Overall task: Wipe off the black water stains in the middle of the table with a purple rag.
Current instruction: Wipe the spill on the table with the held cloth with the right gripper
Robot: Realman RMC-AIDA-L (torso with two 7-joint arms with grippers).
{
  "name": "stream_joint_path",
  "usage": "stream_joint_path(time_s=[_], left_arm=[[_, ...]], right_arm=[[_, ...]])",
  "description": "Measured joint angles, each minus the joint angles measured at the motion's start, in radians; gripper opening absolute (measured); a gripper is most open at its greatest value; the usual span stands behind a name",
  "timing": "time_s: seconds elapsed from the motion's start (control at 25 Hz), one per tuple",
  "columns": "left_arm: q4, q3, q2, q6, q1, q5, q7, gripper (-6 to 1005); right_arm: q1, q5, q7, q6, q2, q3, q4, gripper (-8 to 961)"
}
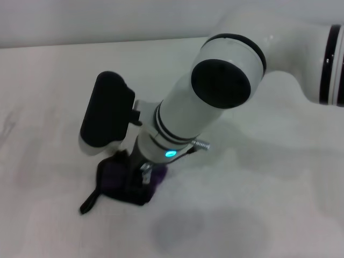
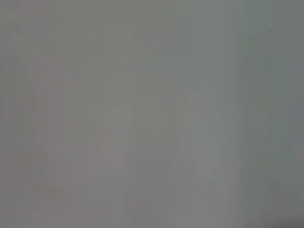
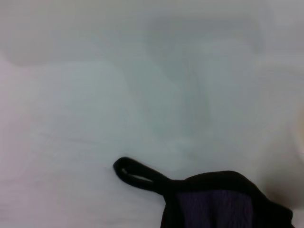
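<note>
The purple rag (image 1: 128,183) lies bunched on the white table (image 1: 279,177), left of centre, with its black loop strap (image 1: 88,203) trailing toward the front left. My right arm reaches in from the right, and my right gripper (image 1: 137,174) comes down onto the rag and is shut on it; the wrist hides most of the fingers. In the right wrist view the purple rag (image 3: 216,204) and its loop strap (image 3: 135,173) lie against bare tabletop. The black water stains do not show in any view. My left gripper is out of view.
A faint grey smudge (image 1: 180,228) marks the table in front of the rag. The table's far edge (image 1: 107,44) runs along the back. The left wrist view holds only a plain grey surface (image 2: 152,114).
</note>
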Motion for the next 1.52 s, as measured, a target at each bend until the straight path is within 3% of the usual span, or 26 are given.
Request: stream_joint_path(time_s=[0.24,0.6,0.92,1.2,1.52], left_arm=[[0.001,0.000,0.002,-0.001,0.000,0.000,0.000,892],[0.004,0.000,0.002,-0.004,0.008,0.001,0.000,892],[0.002,0.000,0.002,-0.004,0.014,0.001,0.000,890],[0.005,0.000,0.002,-0.004,0.015,0.005,0.000,888],[0.005,0.005,0.001,-0.004,0.012,0.006,0.000,887]], right_arm=[[-0.013,0.161,-0.106,-0.082,0.000,-0.023,0.013,110],[-0.053,0.164,-0.123,-0.262,0.000,-0.065,-0.036,111],[-0.047,0.129,-0.111,-0.262,0.000,-0.055,-0.102,111],[-0.066,0.133,-0.118,-0.220,0.000,-0.091,0.023,111],[-0.075,0.133,-0.119,-0.258,0.000,-0.164,0.077,110]])
